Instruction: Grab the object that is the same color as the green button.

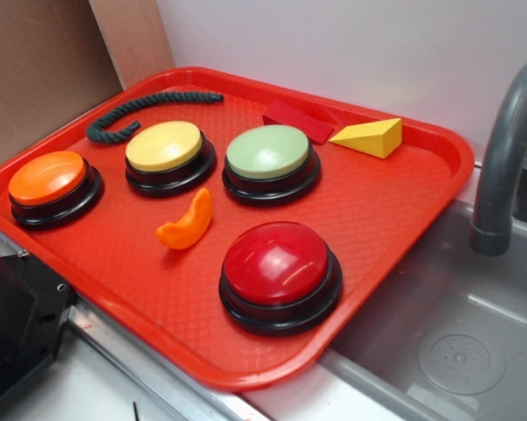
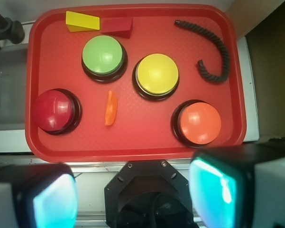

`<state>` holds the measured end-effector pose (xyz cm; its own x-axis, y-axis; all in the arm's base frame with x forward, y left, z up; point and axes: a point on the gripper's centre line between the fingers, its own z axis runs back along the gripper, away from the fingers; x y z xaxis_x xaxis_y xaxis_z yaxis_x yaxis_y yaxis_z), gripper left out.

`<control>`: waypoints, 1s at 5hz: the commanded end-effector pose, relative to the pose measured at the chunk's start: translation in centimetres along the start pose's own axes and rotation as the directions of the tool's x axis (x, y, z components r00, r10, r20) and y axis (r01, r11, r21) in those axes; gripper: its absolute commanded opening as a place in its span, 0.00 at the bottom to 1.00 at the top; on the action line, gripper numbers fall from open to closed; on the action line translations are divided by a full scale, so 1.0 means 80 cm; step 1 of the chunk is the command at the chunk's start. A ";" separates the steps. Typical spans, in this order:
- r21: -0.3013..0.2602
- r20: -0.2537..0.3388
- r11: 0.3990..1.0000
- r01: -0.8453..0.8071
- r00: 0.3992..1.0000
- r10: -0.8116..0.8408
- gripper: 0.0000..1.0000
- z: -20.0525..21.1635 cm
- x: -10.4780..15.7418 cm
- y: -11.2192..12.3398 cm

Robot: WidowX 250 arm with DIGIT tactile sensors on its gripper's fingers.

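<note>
Exterior: we see the rope (image 1: 138, 109) curled at the tray's (image 1: 395, 202) far left corner, just behind the yellow button (image 1: 165, 147), well apart from the green button (image 1: 269, 153). Wrist: our gripper (image 2: 133, 194) hangs above the tray's near edge, fingers (image 2: 52, 199) spread, holding nothing; rope lies top right, beyond the orange button (image 2: 199, 122).

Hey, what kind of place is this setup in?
Probably a toy or mock kitchen counter: a grey faucet arches over a sink basin, and beside it a red tray holds the buttons, with cardboard panels behind.
</note>
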<state>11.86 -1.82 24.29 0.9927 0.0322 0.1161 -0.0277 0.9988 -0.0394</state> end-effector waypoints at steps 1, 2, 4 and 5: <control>0.000 0.000 1.000 0.000 1.000 0.000 1.00 0.000 0.000 0.000; -0.055 -0.028 0.971 -0.231 0.973 0.230 1.00 -0.028 0.021 0.063; 0.027 0.037 0.835 -0.550 0.835 0.549 1.00 -0.040 0.041 0.194; 0.097 0.094 0.754 -0.650 0.760 0.643 1.00 -0.065 0.038 0.232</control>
<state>16.06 16.12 17.48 0.7245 0.6776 0.1260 -0.6822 0.7311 -0.0091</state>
